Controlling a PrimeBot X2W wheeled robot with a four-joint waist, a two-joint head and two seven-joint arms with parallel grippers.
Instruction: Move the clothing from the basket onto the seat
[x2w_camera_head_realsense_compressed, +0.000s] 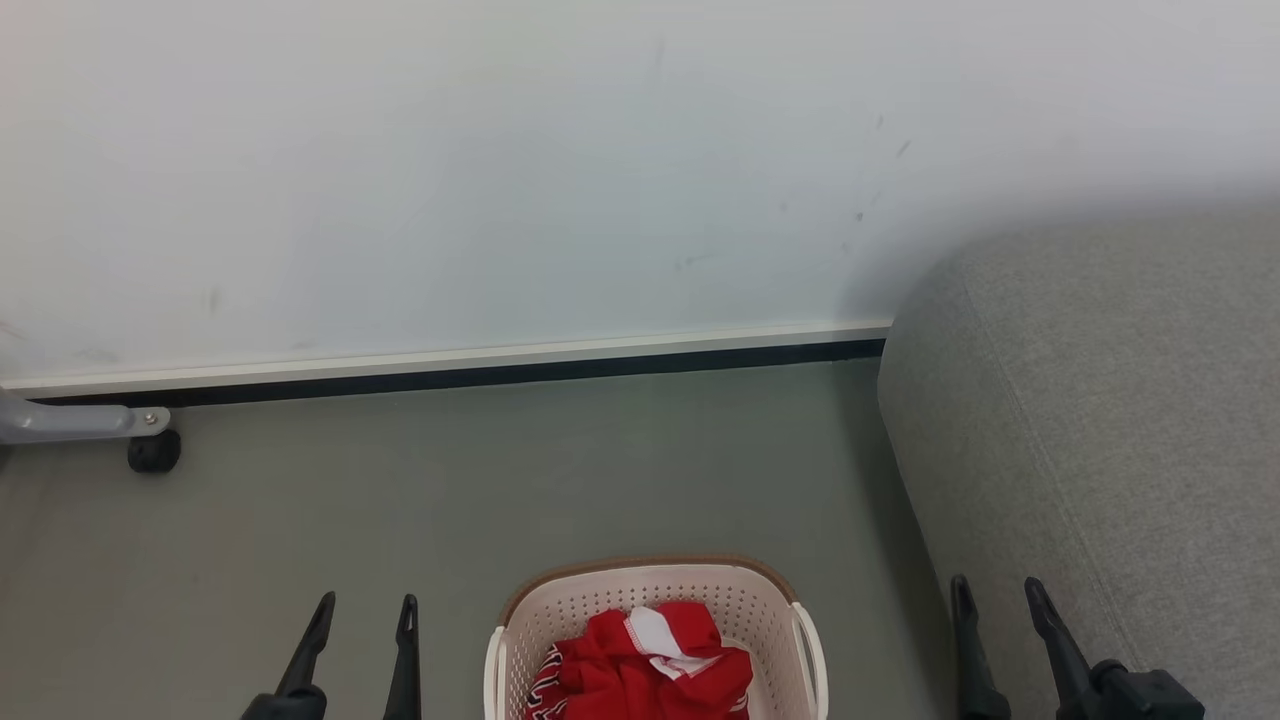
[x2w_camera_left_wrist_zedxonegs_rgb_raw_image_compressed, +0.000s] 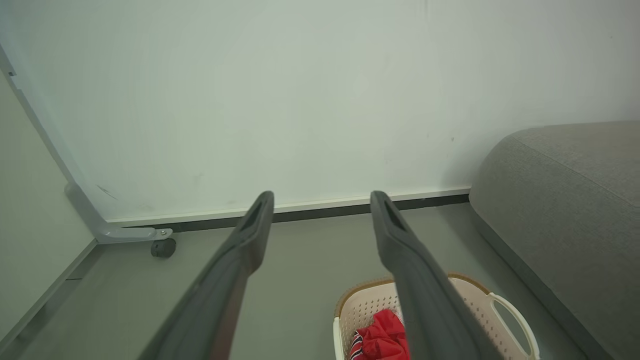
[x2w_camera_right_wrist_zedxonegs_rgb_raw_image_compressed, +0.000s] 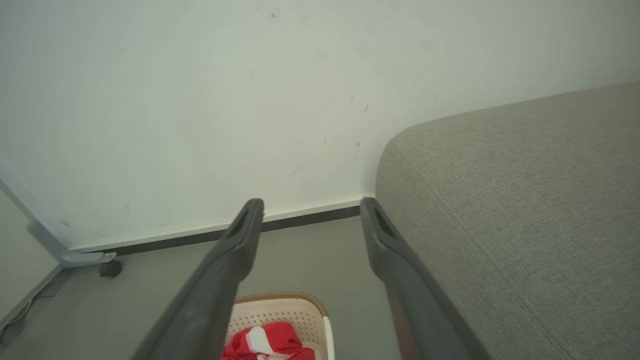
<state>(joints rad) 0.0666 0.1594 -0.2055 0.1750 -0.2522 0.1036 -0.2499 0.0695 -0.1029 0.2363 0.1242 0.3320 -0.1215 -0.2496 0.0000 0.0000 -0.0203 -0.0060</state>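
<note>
Head view, clothing (x2w_camera_head_realsense_compressed: 640, 672) between left tool (x2w_camera_head_realsense_compressed: 366, 600), right tool (x2w_camera_head_realsense_compressed: 996, 582)

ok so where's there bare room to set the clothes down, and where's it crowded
The visible top of the grey seat is bare, from its rounded corner by the wall to the right tool. Bare floor lies between the baseboard and the basket, and left toward the caster. Crowded: inside the basket, where the red clothing is piled.
</note>
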